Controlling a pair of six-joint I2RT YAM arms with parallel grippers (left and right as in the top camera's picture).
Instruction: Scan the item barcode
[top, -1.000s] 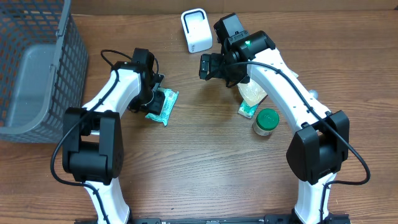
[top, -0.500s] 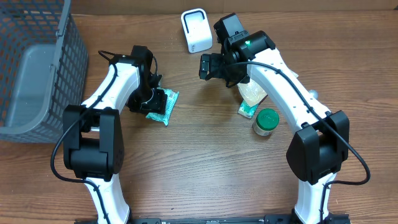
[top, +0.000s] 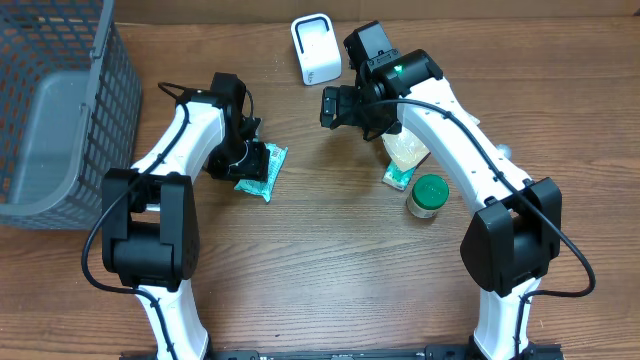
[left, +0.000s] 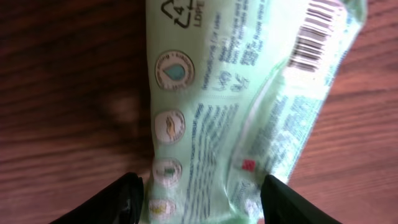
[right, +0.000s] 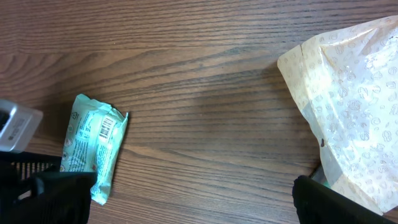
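Note:
A pale green wipes packet (top: 262, 170) lies on the wooden table, barcode (left: 320, 31) facing up at its far end. My left gripper (top: 248, 160) is down over the packet's near end. Its two black fingers (left: 127, 199) stand on either side of the packet (left: 211, 124), which fills the gap between them. The white scanner (top: 316, 48) stands upright at the back of the table. Just right of the scanner, my right gripper (top: 328, 107) hangs above bare wood, open and holding nothing (right: 193, 199). The right wrist view shows the packet (right: 93, 149) at the left.
A grey mesh basket (top: 60, 110) fills the far left. Under the right arm lie a beige patterned pouch (top: 407, 150) on a teal item (top: 397, 178), and a jar with a green lid (top: 428, 195). Bare wood lies between the two arms.
My left gripper has shifted a little over the packet's end, and its jaws have widened slightly. The packet stays on the table and the right arm has not moved.

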